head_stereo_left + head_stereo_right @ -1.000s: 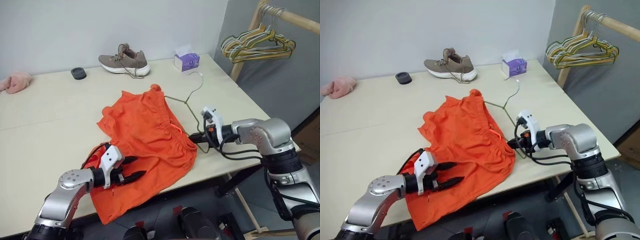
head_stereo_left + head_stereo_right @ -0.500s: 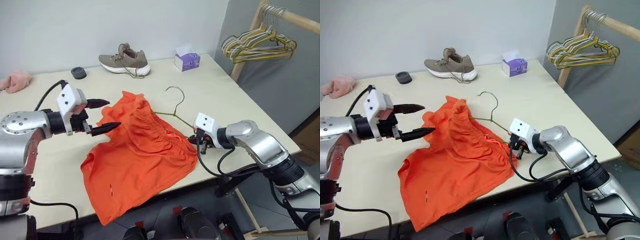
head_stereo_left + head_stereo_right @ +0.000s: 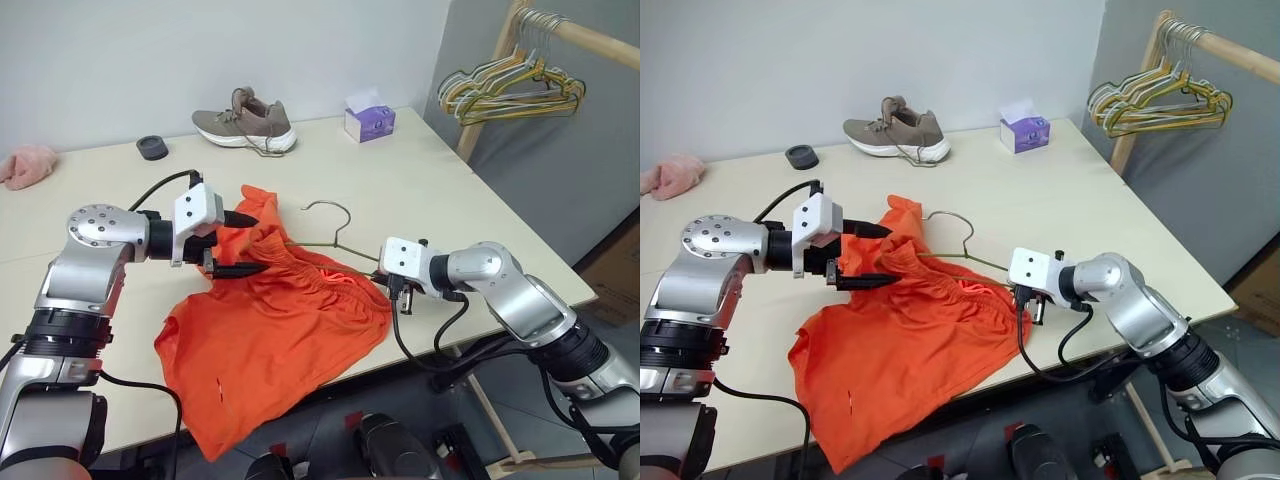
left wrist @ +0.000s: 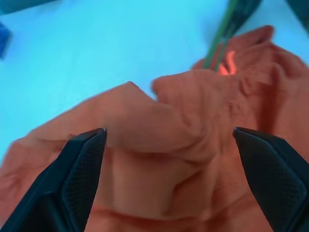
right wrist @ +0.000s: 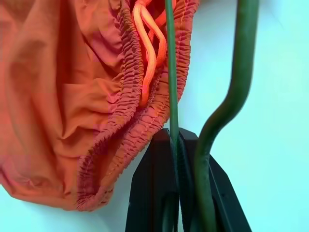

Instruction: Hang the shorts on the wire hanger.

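The shorts [image 3: 280, 320] lie crumpled on the surface, part draped over its near edge. The right gripper [image 3: 397, 288], jaws closed on the wire hanger [image 3: 335, 240], has it partly inside the waistband. The left gripper [image 3: 238, 244] hovers wide open over the shorts; threading and lifting remain.

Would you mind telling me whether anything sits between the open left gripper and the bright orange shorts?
Nothing visible does. The left gripper hangs open right at a raised fold of the bright orange shorts, with only bare fabric between its fingers.
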{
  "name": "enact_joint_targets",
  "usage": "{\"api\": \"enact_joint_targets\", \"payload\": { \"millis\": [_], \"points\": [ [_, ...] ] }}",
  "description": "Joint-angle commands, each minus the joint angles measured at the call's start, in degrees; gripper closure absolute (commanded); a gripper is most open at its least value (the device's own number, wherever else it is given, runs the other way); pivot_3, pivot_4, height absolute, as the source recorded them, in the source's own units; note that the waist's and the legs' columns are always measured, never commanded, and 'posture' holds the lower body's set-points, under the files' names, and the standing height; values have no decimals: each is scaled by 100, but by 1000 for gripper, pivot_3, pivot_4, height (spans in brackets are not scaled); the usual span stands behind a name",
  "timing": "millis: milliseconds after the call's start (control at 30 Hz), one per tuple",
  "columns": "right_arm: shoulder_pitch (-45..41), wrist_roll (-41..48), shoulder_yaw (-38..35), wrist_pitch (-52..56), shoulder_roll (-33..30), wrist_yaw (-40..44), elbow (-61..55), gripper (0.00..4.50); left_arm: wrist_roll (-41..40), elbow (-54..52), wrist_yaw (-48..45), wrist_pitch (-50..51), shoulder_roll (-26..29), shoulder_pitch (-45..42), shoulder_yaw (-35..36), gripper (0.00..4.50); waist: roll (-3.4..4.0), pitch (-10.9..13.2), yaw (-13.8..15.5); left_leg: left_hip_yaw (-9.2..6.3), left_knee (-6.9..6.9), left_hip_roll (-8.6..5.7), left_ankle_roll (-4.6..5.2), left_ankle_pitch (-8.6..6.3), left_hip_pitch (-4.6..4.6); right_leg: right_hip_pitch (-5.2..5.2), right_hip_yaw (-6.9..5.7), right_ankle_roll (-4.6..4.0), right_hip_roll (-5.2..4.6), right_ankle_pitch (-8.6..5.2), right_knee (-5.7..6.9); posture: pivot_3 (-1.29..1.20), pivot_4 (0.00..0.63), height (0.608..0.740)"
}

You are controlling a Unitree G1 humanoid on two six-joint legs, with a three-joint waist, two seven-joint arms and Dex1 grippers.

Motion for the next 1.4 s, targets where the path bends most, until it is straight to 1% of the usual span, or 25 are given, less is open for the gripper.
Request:
{"api": "enact_joint_targets", "payload": {
  "millis": [33,167,267,367,500,700,867,933,967,1067,1100,1133,1200,1333,1400],
  "points": [
    [-27,-156,-117,-283,-25,71,-191,4500,142,16,-71,-172,7,-26,-53,59,-1,0,-5,0,2,0,0,0,0,0,0,0,0,0,2,-231,39,740],
    [-21,-247,-138,-497,22,130,-262,4500,309,149,-114,-368,-69,23,-175,59,-1,-1,-22,-1,15,-1,0,0,1,0,0,0,0,0,18,-231,39,740],
    [-23,-272,-138,-613,55,190,-330,4500,283,168,-104,-284,-166,29,-183,635,-1,-1,-51,-2,37,-1,0,0,0,0,0,0,0,0,37,-231,39,740],
    [-21,-286,-145,-661,90,226,-363,4500,271,104,-83,-240,-254,30,-176,1412,-3,-1,-89,-3,67,-1,0,-1,-3,0,0,1,0,0,60,-230,40,740],
    [-139,-316,-126,-718,171,309,-356,4500,175,-2,-37,-113,-432,4,-167,2751,-5,-3,-112,-6,85,-3,1,0,4,5,1,7,0,4,82,-230,42,740],
    [-219,-475,-83,-864,234,419,-312,4500,137,-236,-87,47,-526,143,-158,4483,-5,-3,-130,-5,91,-3,3,2,4,5,4,12,0,8,83,-230,42,740],
    [-230,-548,-66,-1138,234,634,-245,4500,155,-355,-111,112,-542,234,-149,4483,-5,-3,-129,-6,89,-3,3,2,3,5,3,11,0,8,82,-231,47,740],
    [-159,-563,-139,-1266,93,734,-172,3983,186,-351,-117,103,-519,294,-153,4500,-5,-3,-126,-5,90,-3,3,2,2,5,4,11,0,8,82,-231,47,740],
    [-138,-575,-160,-1309,53,761,-150,3807,195,-356,-117,103,-512,314,-151,4500,-5,-3,-126,-5,90,-4,3,2,3,5,4,12,0,8,82,-230,47,740],
    [108,-622,-412,-1423,-383,838,-59,2766,288,-251,-2,7,-450,426,-80,4500,-5,-3,-122,-6,90,-4,3,2,3,5,3,11,0,8,82,-229,51,740],
    [225,-598,-537,-1378,-540,851,-56,2466,309,-201,58,-22,-432,465,-38,4500,-5,-3,-118,-6,90,-4,3,2,3,5,3,11,0,7,82,-229,52,740],
    [371,-557,-665,-1302,-701,875,-84,2042,316,-165,137,-37,-420,502,16,4500,-5,-3,-105,-5,89,-4,3,2,2,5,4,11,0,7,80,-229,55,740],
    [659,-415,-916,-1021,-842,828,-193,1379,321,-108,323,-78,-409,550,116,4500,-6,-3,-93,-4,89,-4,3,2,0,5,5,11,0,7,78,-230,56,740],
    [1261,192,-1432,-14,-573,645,-720,27,219,-123,552,-5,-381,655,300,4500,-9,-3,-119,-8,89,-2,3,2,3,5,3,11,1,7,82,-234,61,740],
    [1518,624,-1640,666,-106,394,-1062,27,179,-180,607,47,-364,723,367,4500,-9,-4,-153,-6,89,0,3,2,9,6,8,11,5,8,88,-236,62,740]
  ]
}}
